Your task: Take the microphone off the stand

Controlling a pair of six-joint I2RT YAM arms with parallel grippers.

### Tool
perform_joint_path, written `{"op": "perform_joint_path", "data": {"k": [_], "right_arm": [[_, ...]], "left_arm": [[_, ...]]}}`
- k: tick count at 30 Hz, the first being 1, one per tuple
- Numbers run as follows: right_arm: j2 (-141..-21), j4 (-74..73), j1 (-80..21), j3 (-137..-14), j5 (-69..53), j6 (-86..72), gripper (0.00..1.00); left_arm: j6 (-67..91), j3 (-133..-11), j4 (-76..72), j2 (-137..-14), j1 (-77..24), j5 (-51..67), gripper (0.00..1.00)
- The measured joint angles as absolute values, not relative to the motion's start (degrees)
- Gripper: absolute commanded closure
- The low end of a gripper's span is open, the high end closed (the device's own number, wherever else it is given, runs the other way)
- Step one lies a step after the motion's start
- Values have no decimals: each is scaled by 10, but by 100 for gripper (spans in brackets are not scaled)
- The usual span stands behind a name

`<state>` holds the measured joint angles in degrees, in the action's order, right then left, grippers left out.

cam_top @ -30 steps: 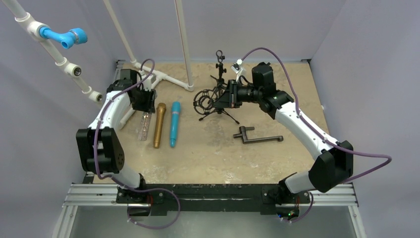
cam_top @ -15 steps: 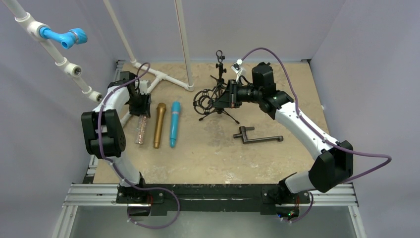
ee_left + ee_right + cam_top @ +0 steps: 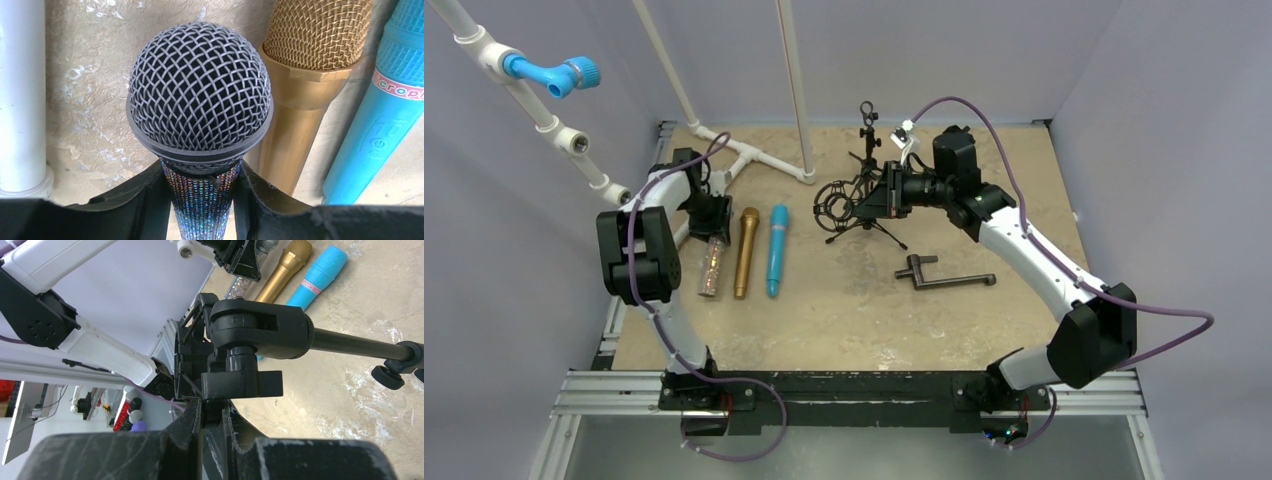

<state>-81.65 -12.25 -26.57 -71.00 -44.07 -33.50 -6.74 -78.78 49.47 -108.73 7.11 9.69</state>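
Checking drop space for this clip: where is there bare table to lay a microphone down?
Bare: the near middle, from the blue microphone across to the black bar, and down toward the near edge. Crowded: the left strip, where glitter microphone, gold microphone and white pipe lie close, and around the stand.
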Motion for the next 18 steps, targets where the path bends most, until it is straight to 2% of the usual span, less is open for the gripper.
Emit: {"op": "perform_joint_path", "data": {"k": [8, 18], "right_arm": [[-815, -120, -266, -708, -444, -336, 100], [-813, -120, -266, -708, -445, -344, 100]], "left_arm": [[-61, -794, 505, -1108, 71, 96, 65], [-52, -794, 507, -1108, 71, 71, 62]]}}
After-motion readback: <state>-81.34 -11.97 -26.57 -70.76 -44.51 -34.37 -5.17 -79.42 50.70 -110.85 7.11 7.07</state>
